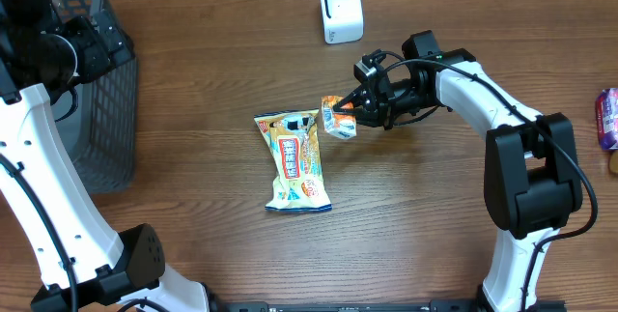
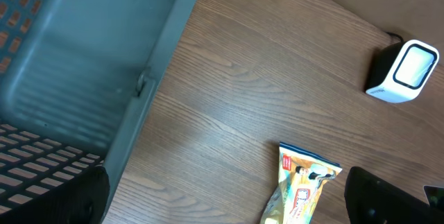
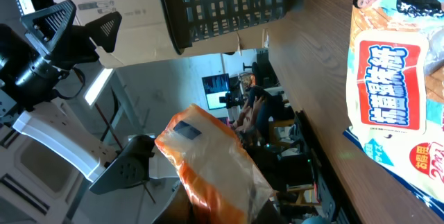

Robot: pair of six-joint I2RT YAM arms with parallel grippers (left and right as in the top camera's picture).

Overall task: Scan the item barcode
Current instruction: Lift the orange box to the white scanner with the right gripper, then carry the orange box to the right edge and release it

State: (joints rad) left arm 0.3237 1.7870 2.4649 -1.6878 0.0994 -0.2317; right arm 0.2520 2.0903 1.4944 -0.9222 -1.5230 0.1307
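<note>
Packet (image 1: 338, 119), small, orange-white: your right gripper (image 1: 355, 111) clamped tight on it, held above table (image 1: 212, 80), just beside yellow snack bag (image 1: 294, 160) lying flat. White scanner (image 1: 341, 10) stands well apart, near far edge. Packet's barcode side: cannot tell. Your left gripper (image 1: 101, 40) spread wide, empty, by mesh basket (image 1: 101, 128) at table's left.

Scanner (image 1: 341, 10) behind the snack bag (image 1: 297, 162), basket (image 1: 101, 119) at left.
</note>
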